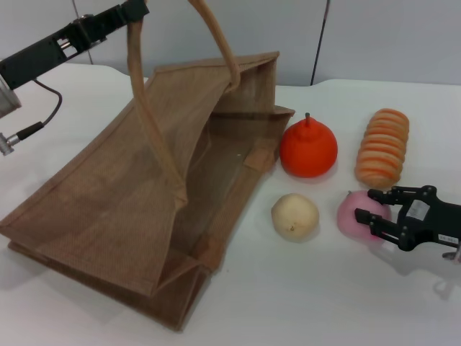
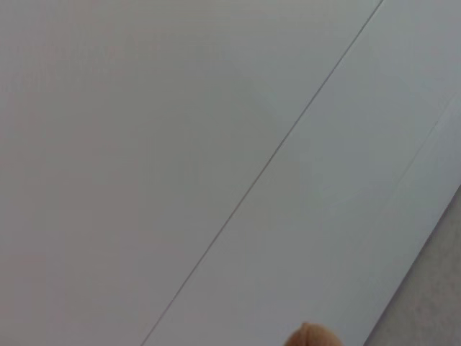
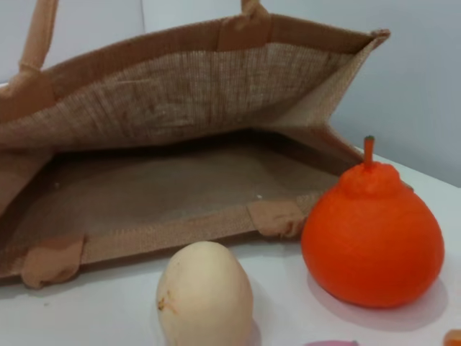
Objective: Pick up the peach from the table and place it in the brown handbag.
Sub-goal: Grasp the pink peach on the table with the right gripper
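The pale-pink peach (image 1: 349, 216) rests on the white table at the right front. My right gripper (image 1: 366, 204) reaches in from the right, its black fingers closing on the peach's top and sides. In the right wrist view only a pink sliver of the peach (image 3: 331, 343) shows. The brown handbag (image 1: 130, 194) lies on its side at the left, its mouth facing the fruits (image 3: 180, 94). My left gripper (image 1: 135, 11) is high at the back left, shut on one handle (image 1: 137, 79) and holding the bag's mouth open. A tan tip of that handle (image 2: 313, 335) shows in the left wrist view.
A cream-yellow round fruit (image 1: 294, 215) sits between the peach and the bag's mouth, also in the right wrist view (image 3: 205, 295). An orange-red fruit with a stem (image 1: 308, 149) stands behind it (image 3: 371, 238). A ridged orange-and-cream roll (image 1: 383, 146) lies at the back right.
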### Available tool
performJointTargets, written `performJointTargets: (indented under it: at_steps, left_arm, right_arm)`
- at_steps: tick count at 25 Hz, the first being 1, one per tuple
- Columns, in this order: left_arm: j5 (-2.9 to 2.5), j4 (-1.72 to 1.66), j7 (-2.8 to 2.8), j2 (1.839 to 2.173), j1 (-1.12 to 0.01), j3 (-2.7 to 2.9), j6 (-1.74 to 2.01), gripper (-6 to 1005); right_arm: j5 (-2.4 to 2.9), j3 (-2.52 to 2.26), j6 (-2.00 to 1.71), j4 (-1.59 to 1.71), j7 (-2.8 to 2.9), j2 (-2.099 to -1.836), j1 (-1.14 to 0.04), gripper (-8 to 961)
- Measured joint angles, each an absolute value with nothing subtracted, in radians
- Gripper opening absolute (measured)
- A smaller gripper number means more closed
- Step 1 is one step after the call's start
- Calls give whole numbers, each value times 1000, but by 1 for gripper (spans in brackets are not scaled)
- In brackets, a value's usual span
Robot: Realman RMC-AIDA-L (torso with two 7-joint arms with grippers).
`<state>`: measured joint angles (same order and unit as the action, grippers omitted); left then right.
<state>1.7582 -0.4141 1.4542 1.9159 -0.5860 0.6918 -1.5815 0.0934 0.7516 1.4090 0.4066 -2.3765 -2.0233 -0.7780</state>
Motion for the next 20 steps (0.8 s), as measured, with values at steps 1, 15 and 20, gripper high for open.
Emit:
performJointTargets:
  at_steps: [1,15,20]
  left_arm:
    - [1758,-414,1454,1916,-586,692,-1581,123]
    - [1756,-414,1453,1916,-586,692,-1581,123]
    - [1755,-414,1452,1916,-586,692,-1581,123]
  right_arm:
    - [93,751,1409,407,-2377,-2023,-778,444]
    - [80,757,1408,406,-2385,-2023,-772,372]
    - [79,757,1421,407,-2385,-2023,-771,336]
